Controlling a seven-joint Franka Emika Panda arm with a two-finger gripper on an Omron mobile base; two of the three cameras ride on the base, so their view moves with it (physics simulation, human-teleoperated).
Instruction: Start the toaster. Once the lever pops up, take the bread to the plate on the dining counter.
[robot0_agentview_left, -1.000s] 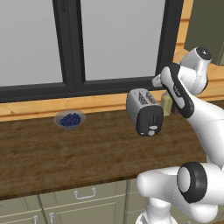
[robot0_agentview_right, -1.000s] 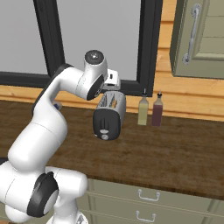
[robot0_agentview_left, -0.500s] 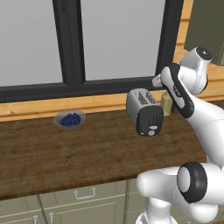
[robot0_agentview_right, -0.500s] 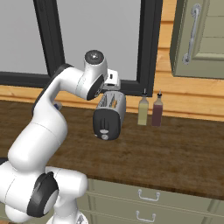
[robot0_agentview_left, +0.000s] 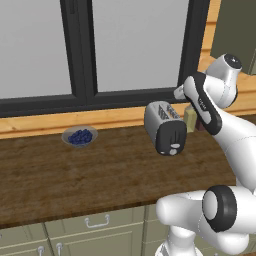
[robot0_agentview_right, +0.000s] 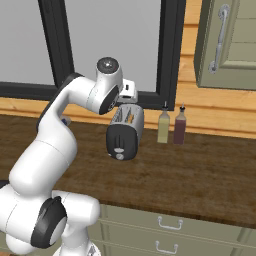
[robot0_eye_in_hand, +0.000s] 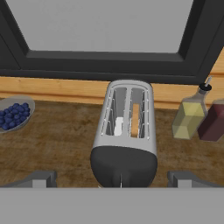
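Note:
The silver-grey toaster (robot0_agentview_left: 164, 127) (robot0_agentview_right: 125, 131) (robot0_eye_in_hand: 127, 131) stands on the brown worktop (robot0_agentview_left: 75, 175) below the window. Its dark end panel faces the room, with the pale lever (robot0_agentview_right: 119, 149) low on it. In the hand view the tan bread (robot0_eye_in_hand: 135, 120) sits down in the right slot. My gripper (robot0_eye_in_hand: 111, 180) hangs open above the toaster's panel end, touching nothing, with one finger (robot0_eye_in_hand: 40, 178) on each side. The plate and the dining counter are out of view.
A small grey bowl of blueberries (robot0_agentview_left: 80, 136) (robot0_eye_in_hand: 13, 114) sits to the toaster's left. On its right, by the wall, are a yellow bottle (robot0_agentview_right: 163, 127) (robot0_eye_in_hand: 188, 117) and a dark red one (robot0_agentview_right: 179, 128). A black window frame (robot0_agentview_right: 167, 55) rises behind, a wall cabinet (robot0_agentview_right: 230, 45) hangs right.

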